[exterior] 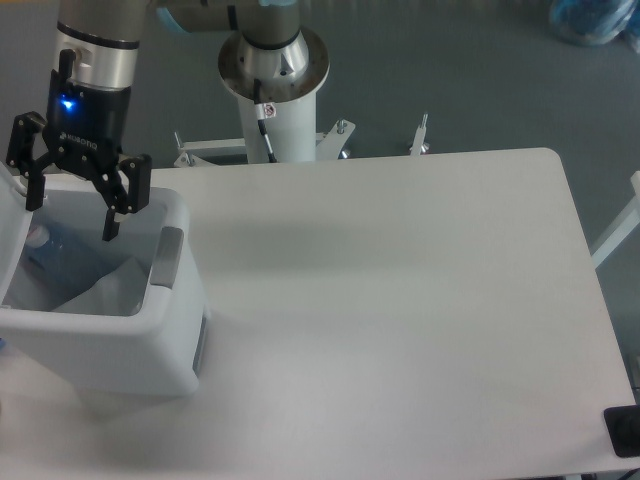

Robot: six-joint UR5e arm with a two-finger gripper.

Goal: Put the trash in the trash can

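I have the gripper [72, 212] hanging over the open mouth of the trash can [150, 350], which sits at the left edge of the tabletop [400, 320] with its lid [8, 205] tipped back. The fingers [110, 215] are spread wide and hold nothing. Inside the bin I can make out the wrapper [100, 290] as a pale folded shape lying low against the near wall, and a bluish patch with a small white spot at the far left that I take to be the bottle [40, 245], though it is too dim to be sure. Both pieces look to be inside, so I judge the drop itself done. The clean way to finish is to lift straight up, leaving the fingers apart so nothing snags, clearing the rim and lid before swinging sideways. I see no trash on the tabletop.
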